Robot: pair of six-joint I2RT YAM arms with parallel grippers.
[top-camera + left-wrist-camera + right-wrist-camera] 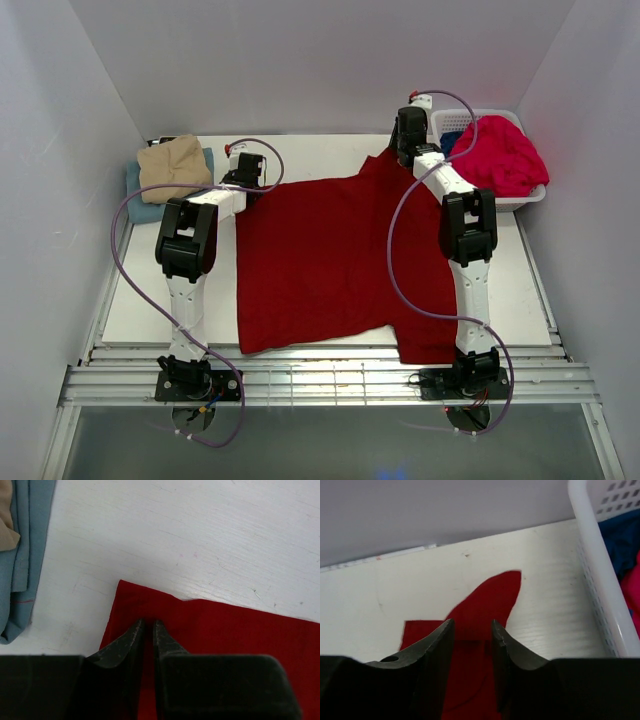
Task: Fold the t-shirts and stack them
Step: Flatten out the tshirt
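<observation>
A dark red t-shirt [320, 260] lies spread flat over the middle of the table. My left gripper [243, 172] is at its far left corner. In the left wrist view the left gripper [148, 624] has its jaws nearly together, with the red cloth [225, 630] pinched in the thin gap. My right gripper [408, 140] is at the far right sleeve. In the right wrist view the right gripper [472, 625] is open, and the sleeve [490, 595] lies loose on the table under it. A folded tan t-shirt [175, 160] rests on a folded light blue t-shirt [140, 200] at the back left.
A white lattice basket [530, 195] at the back right holds a bright pinkish-red t-shirt [500, 155] and a deep blue one [452, 140]; its rim [595, 570] is close to my right gripper. The red shirt's near right corner hangs over the table's front edge [430, 345]. Walls close in on three sides.
</observation>
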